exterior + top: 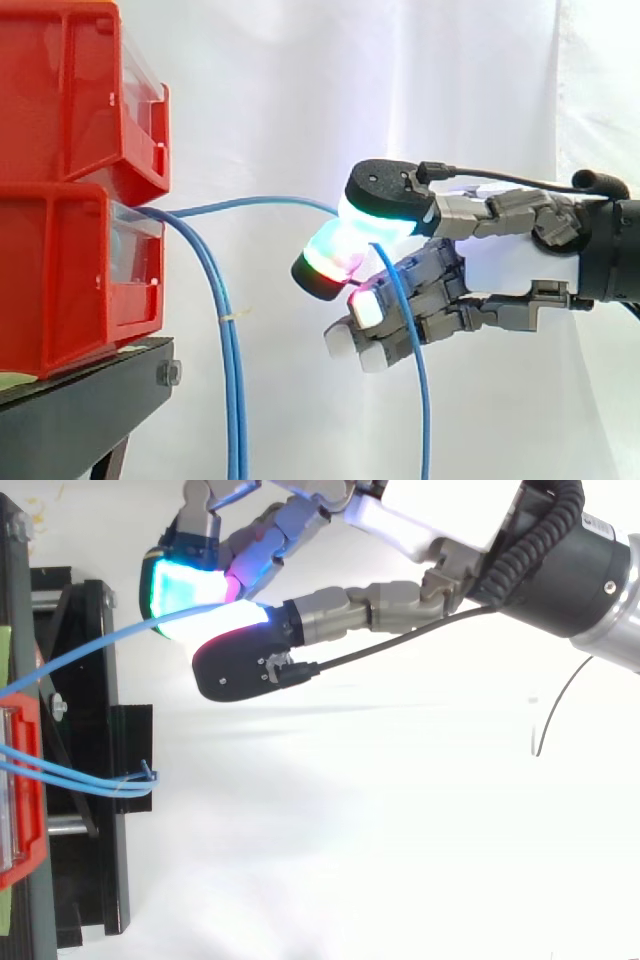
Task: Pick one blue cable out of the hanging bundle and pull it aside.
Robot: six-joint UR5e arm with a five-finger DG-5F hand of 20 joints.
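One blue cable (262, 202) is pinched between glowing pads (375, 215) of the robot hand (510, 265), with the thumb and a finger closed on it. From the pinch, the cable is stretched away from the robot hand to the red bins (70, 110). Its other length is draped down in front of the lower fingers. The bundle (234, 380) is seen hanging beside the bins, well apart from the robot hand and below the stretched cable. The bins are carried on a black stand (80, 410).
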